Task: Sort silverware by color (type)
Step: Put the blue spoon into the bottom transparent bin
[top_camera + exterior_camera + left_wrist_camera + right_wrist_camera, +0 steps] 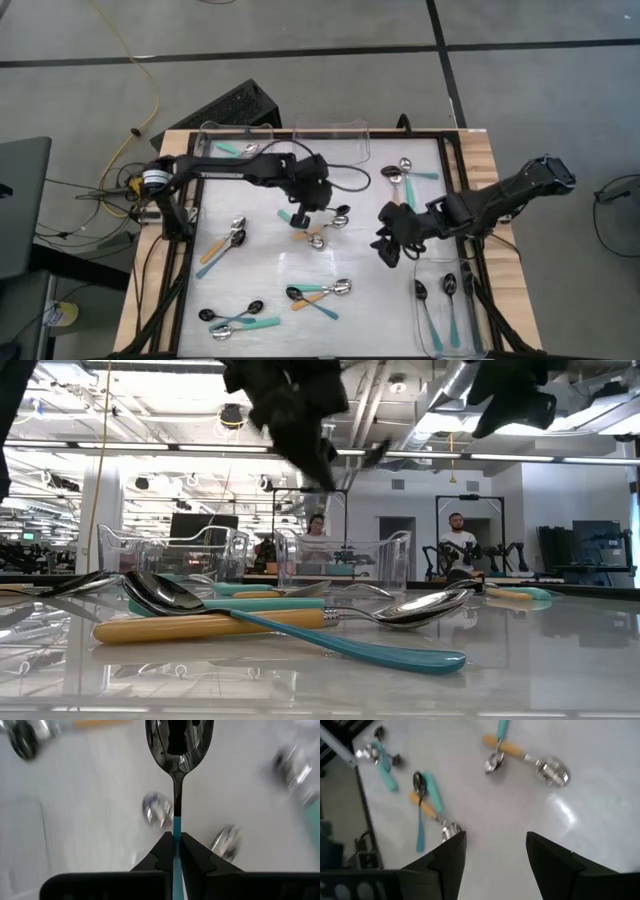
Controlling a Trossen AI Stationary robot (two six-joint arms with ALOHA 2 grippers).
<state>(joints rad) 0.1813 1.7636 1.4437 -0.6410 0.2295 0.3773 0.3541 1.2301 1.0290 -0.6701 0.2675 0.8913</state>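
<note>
Your left gripper (175, 851) pinches the black-bowled teal spoon (178, 750) above mid-table (fingers closed on its handle); carry it level to the matching bin. Right gripper (495, 851) hovers nearby, fingers open.

The left claw (300, 213) hangs over the middle of the white table (260, 265), clamped on the thin teal handle of a black-bowled spoon (178, 750) that juts out ahead of its fingers. Just beside that claw, toward the right arm, lies a crossed cluster of small spoons (325, 228). The right claw (387, 245) hovers well apart to the right, fingers spread. Behind it, near the table's far edge, lie two silver-bowled teal-handled spoons (402, 172); before it and to its right, a clear rectangular plastic bin (448, 305) holds three black-bowled spoons. Behind the left claw stand two more clear plastic bins (238, 141), the left one holding a teal-handled spoon (236, 150).
</note>
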